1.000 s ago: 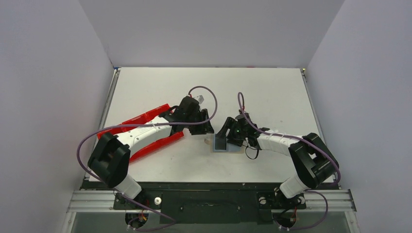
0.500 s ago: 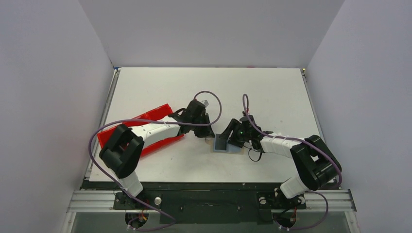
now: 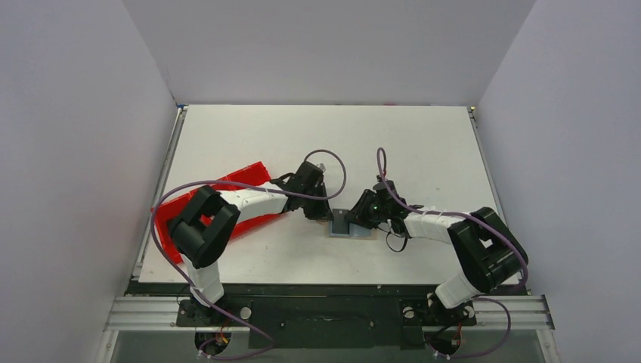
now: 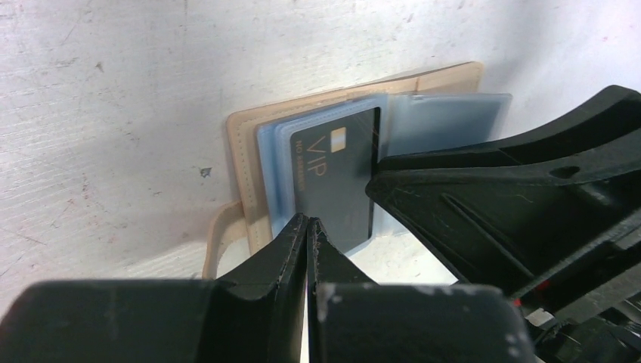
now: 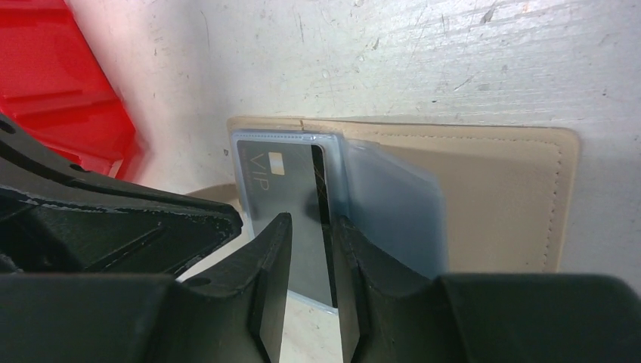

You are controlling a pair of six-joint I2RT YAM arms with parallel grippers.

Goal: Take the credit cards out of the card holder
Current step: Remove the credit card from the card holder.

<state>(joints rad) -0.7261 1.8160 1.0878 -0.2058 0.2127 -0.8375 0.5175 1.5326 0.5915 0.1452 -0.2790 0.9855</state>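
Observation:
The card holder [image 3: 359, 231] is a beige stitched wallet lying open on the table, with clear plastic sleeves [image 5: 393, 204]. A dark credit card marked VIP [image 4: 336, 170] sits in the top sleeve; it also shows in the right wrist view [image 5: 280, 181]. My left gripper [image 4: 308, 221] is shut, jaws pressed together, with its tip at the near edge of that sleeve. My right gripper [image 5: 308, 223] faces it from the other side, jaws a narrow gap apart over the dark card's edge. Whether they touch the card I cannot tell. Other cards are hidden.
A red plastic tray [image 3: 246, 178] lies left of the holder, under the left arm, and shows in the right wrist view [image 5: 68, 91]. The two grippers nearly meet over the holder [image 4: 242, 151]. Grey walls enclose the table.
The left gripper came down to the holder's left side and shut. The right gripper lowered onto the holder and its jaws narrowed. The dark card still lies in its sleeve.

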